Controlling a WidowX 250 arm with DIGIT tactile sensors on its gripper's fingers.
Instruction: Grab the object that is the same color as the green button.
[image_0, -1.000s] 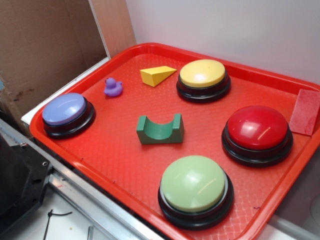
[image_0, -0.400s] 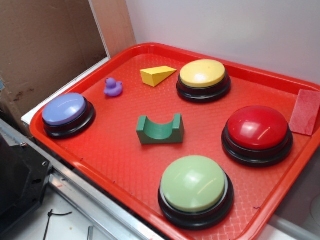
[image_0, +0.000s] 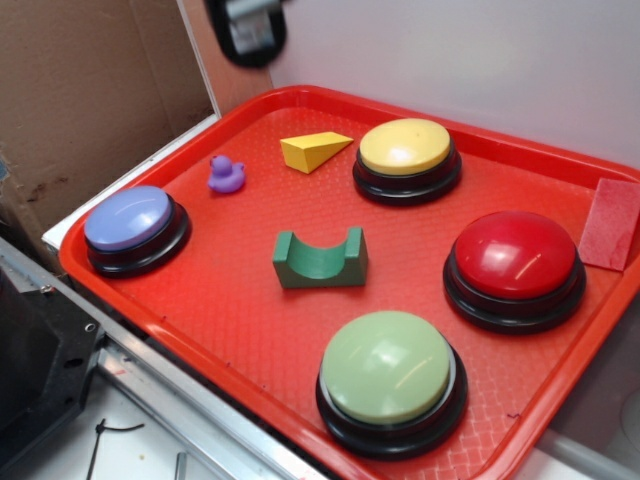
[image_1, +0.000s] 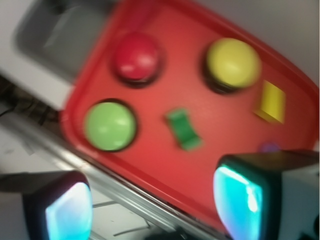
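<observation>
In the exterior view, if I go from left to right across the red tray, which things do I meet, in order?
Blue button → purple duck → green block → yellow button → red button → red rectangular piece at the tray's right edge. The yellow wedge and the green button overlap others in this order, so I leave them out.

Gripper (image_1: 150, 200) with two dark blocky fingers (image_1: 55, 205), each faced with a glowing cyan-turquoise pad, edges blurred in wrist view, black housing with a grey metallic centre panel seen at top of exterior view, no cables or markings discernible
</observation>
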